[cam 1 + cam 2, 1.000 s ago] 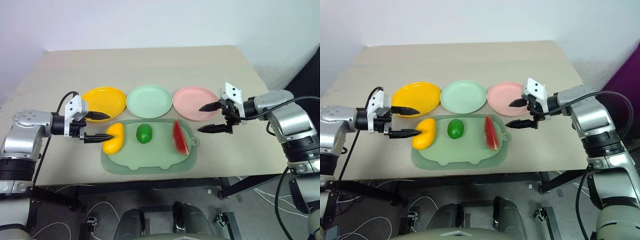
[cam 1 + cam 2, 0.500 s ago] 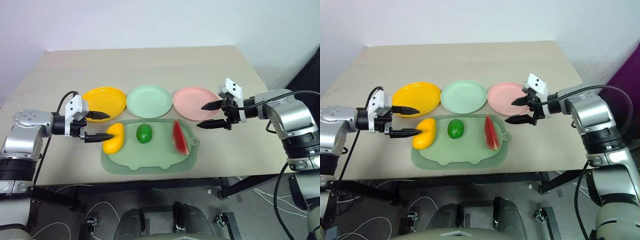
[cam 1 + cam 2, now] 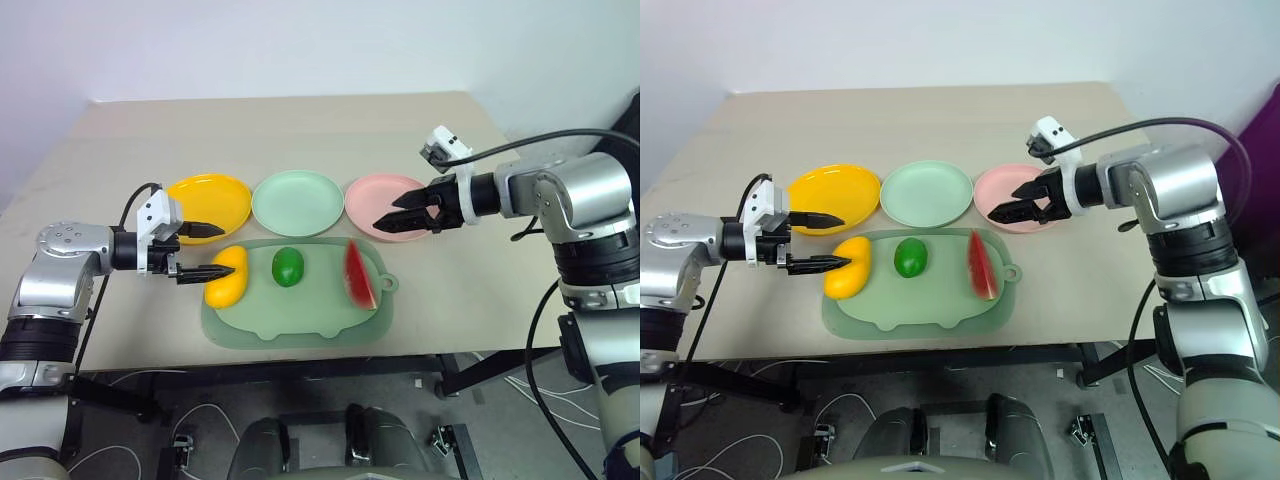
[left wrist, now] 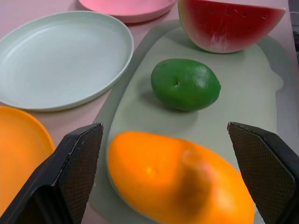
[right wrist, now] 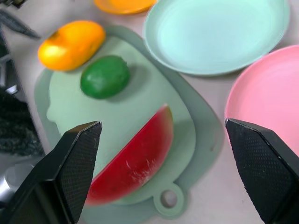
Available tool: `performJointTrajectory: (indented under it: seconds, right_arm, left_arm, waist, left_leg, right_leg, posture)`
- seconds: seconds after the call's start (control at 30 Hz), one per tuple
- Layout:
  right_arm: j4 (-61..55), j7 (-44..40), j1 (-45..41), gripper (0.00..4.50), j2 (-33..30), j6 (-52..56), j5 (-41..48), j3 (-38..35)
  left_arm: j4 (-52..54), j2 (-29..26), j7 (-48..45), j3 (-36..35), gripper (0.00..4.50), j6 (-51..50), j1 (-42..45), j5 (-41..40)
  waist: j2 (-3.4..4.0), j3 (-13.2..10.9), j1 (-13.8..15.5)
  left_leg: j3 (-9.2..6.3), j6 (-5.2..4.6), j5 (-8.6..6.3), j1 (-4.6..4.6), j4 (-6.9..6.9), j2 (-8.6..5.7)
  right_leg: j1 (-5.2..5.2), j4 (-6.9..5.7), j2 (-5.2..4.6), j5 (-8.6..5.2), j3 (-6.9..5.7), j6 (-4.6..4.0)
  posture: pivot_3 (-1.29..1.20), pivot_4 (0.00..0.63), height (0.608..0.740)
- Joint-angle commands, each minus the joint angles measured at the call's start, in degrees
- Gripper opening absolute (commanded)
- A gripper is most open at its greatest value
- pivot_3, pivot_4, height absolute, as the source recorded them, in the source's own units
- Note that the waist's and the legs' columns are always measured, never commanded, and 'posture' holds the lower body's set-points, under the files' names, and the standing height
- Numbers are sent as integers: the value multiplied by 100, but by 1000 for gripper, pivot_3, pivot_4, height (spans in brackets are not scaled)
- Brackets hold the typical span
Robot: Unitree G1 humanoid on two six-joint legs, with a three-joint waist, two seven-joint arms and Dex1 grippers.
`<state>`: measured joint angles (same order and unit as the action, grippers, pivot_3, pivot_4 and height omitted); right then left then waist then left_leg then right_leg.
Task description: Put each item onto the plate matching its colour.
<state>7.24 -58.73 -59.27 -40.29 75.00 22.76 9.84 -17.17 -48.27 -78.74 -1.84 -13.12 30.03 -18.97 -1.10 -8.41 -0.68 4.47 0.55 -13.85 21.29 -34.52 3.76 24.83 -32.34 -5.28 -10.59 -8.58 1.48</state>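
Now: left gripper [image 3: 205, 251] spread wide, fingers on either side of the yellow mango's [image 3: 227, 275] upper end, holding nothing. Right gripper [image 3: 393, 213] equally wide, empty, above the pink plate [image 3: 372, 188]. Green fruit [image 3: 288, 266] and watermelon wedge [image 3: 358, 276] lying on the pale-green mat [image 3: 300, 325]; yellow plate [image 3: 225, 204] and mint plate [image 3: 297, 202] beyond.

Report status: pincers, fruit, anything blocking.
Left pincer open at the mango. Right pincer open over the pink plate, empty. Three fruits on the mat, plates bare. Nothing blocking.
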Motion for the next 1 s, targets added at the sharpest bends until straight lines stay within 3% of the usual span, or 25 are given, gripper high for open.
performJointTrajectory:
  seconds: [0.03, 0.17, 0.4, 0.57, 1.0]
  right_arm:
    - [88, 469, -205, 4500, 116, 365, -57, -77]
    - [-69, 923, -96, 4500, 254, 631, -89, 35]
    - [-27, 1586, -182, 4500, 727, 1666, 81, -529]
    - [264, 2109, -277, 4500, 893, 1750, 514, -893]
    - [872, 5584, -184, 4500, 845, 1750, 3786, -1128]
  left_arm:
    - [98, -29, 36, -116, 4476, 34, 98, -52]
    - [83, -9, 70, -112, 4476, 44, 97, -43]
    - [73, -13, 93, -100, 4476, 28, 125, -36]
    - [58, -12, 107, -93, 4476, 36, 139, -33]
    - [15, 64, 143, -34, 4476, 52, 188, 10]
  waist:
    - [-4, 3, 4]
    - [-5, 3, 5]
    - [-6, 4, -4]
    - [-5, 4, -1]
    - [-5, 4, -9]
  left_leg:
    - [-1, 0, 0, 0, -1, 0]
    - [-1, 0, 0, 4, -3, 0]
    - [-1, -3, 1, 7, -12, 0]
    - [-5, -2, 0, 7, -23, 2]
    - [-5, -3, 1, 10, -20, 2]
  right_leg:
    - [0, 0, 0, 2, 0, -3]
    - [1, -1, -1, 3, 0, -4]
    - [1, -7, -1, 8, 0, 1]
    - [-1, -11, -1, 5, 0, -5]
    - [-3, -6, -1, 8, 0, -1]
  posture:
    - [0, 150, 740]
    - [0, 150, 740]
    - [0, 150, 740]
    - [0, 150, 740]
    - [0, 150, 740]
